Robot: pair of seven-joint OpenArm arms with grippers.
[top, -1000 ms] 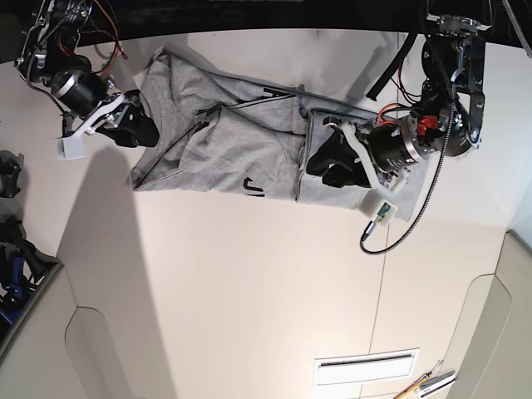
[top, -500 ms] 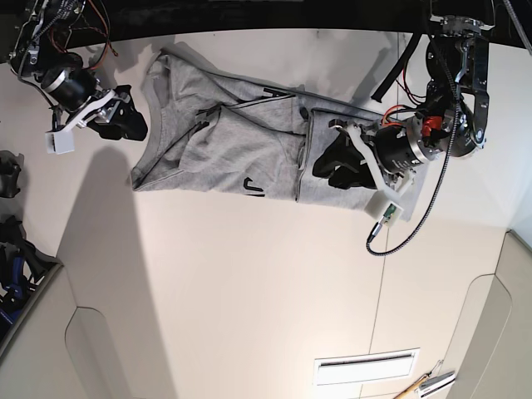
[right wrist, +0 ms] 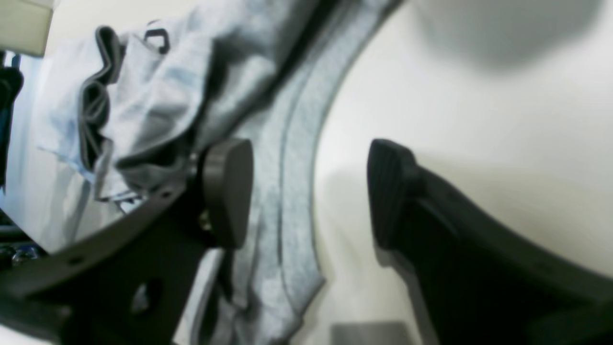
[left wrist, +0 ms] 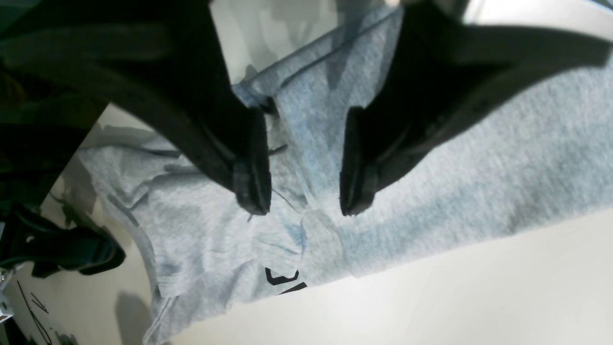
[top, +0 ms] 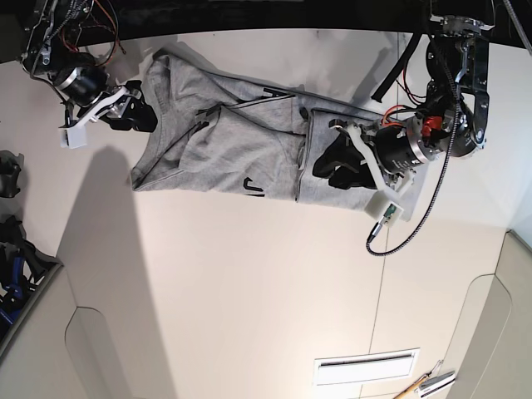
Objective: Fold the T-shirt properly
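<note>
The grey T-shirt point(top: 233, 141) lies crumpled and partly folded along the far side of the white table point(top: 249, 291), with a bit of black lettering point(top: 254, 187) at its near edge. My left gripper point(top: 322, 169) is open, just above the shirt's right part. In the left wrist view its fingers point(left wrist: 251, 187) hang over the grey cloth point(left wrist: 479, 158), with the lettering point(left wrist: 282, 277) below them. My right gripper point(top: 143, 113) is open at the shirt's left edge. In the right wrist view point(right wrist: 309, 191) its jaws straddle the hemmed edge point(right wrist: 287, 201), empty.
Dark gear point(top: 10, 249) stands at the table's left edge. A cable with a small white box point(top: 384, 214) hangs from the left arm. A white slotted plate point(top: 366, 366) and small tools point(top: 428, 384) lie at the near right.
My right gripper drew back from the shirt, then came back higher up along its left edge. My left gripper rose slightly off the cloth and has stayed there since.
</note>
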